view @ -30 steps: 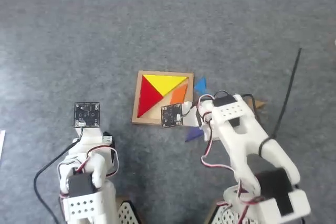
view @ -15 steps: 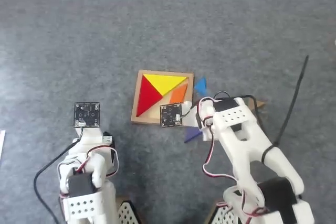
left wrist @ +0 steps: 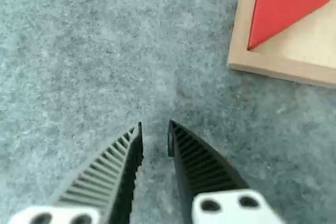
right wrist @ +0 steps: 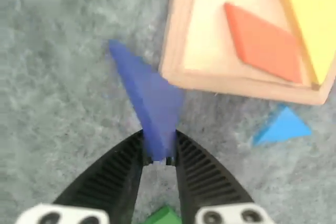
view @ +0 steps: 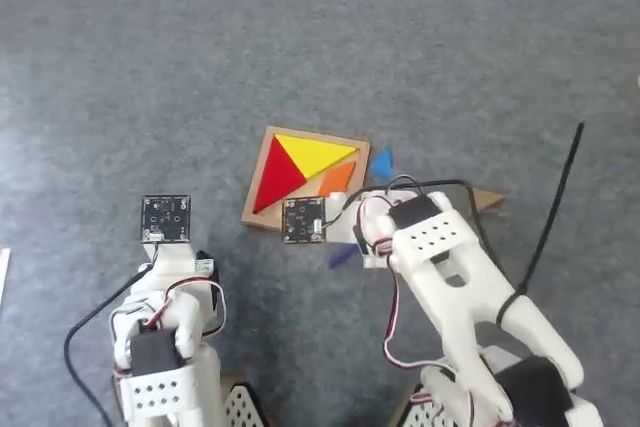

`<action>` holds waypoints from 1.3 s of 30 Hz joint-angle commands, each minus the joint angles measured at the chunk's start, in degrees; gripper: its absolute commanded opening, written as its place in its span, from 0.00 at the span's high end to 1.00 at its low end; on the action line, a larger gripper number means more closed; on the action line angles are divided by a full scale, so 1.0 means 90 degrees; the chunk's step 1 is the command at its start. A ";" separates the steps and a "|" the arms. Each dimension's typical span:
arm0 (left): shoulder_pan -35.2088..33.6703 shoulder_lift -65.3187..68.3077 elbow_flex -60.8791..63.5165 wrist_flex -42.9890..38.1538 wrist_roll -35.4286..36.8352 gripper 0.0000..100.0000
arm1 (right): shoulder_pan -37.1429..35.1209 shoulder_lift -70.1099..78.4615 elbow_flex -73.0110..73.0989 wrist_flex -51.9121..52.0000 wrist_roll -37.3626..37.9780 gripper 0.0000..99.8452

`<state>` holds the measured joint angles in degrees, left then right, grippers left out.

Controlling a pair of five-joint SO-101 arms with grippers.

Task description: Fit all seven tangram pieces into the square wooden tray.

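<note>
Grey carpeted table (view: 120, 77), 2 arms at near edge. Square wooden tray (view: 318, 135) mid-table, turned slightly askew, 3 pieces inside: red triangle (view: 276, 177), yellow triangle (view: 315, 154), orange parallelogram (view: 337, 180). Right gripper (right wrist: 157, 145) just beside tray's near edge, clamped on dark blue triangle (right wrist: 151, 98), whose tip points out along tray's rim. Left gripper (left wrist: 155, 125) low over carpet near tray corner, jaws narrowly parted, nothing between. Light blue triangle (view: 381, 163) and tan piece (view: 488, 199) on carpet outside tray. Green piece (right wrist: 164, 216) beneath right gripper.
</note>
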<state>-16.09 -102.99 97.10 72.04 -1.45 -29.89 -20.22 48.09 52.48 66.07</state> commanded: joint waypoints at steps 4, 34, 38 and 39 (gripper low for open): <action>0.0020 -0.0117 -0.0073 0.0020 0.0000 0.92 | -0.0269 -0.0269 -0.0078 -0.0044 -0.0068 0.96; 0.0020 -0.0117 -0.0073 0.0020 0.0000 0.92 | -0.0396 -0.0249 0.0049 0.0317 0.0449 0.81; 0.0020 -0.0117 -0.0073 0.0020 0.0000 0.92 | -0.0103 -0.0220 0.0391 -0.0054 0.0664 0.81; 0.0020 -0.0117 -0.0073 0.0020 0.0000 0.92 | -0.0015 -0.0220 0.0488 -0.0142 0.0654 0.81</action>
<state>-16.09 -102.99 97.10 72.04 -1.45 -32.35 -20.31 51.87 53.45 71.16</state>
